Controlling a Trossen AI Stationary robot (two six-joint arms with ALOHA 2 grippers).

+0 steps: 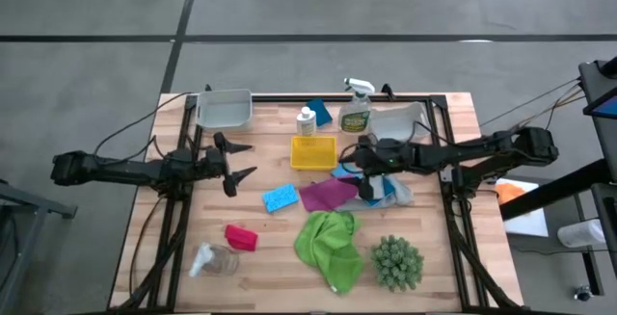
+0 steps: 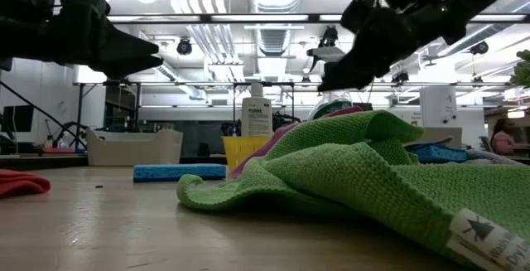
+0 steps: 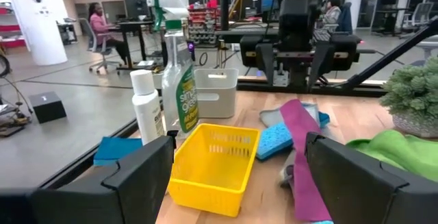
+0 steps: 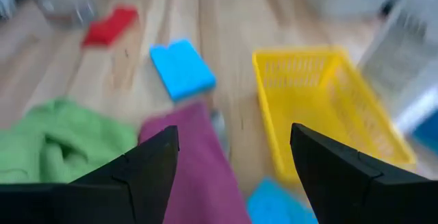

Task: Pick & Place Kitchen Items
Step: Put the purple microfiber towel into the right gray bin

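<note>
Right tool (image 1: 364,182) open, empty, hovering mid-surface right over the magenta cloth (image 1: 328,195), cloth's long axis running toward the far-right corner; left tool (image 1: 239,162) open, empty, farther off toward the left edge.

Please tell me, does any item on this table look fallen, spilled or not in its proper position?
Yes, one. The clear jar near the table's front left corner lies on its side, while the spray bottle and small white bottle stand upright. The green cloth lies crumpled. Nothing looks spilled.
</note>
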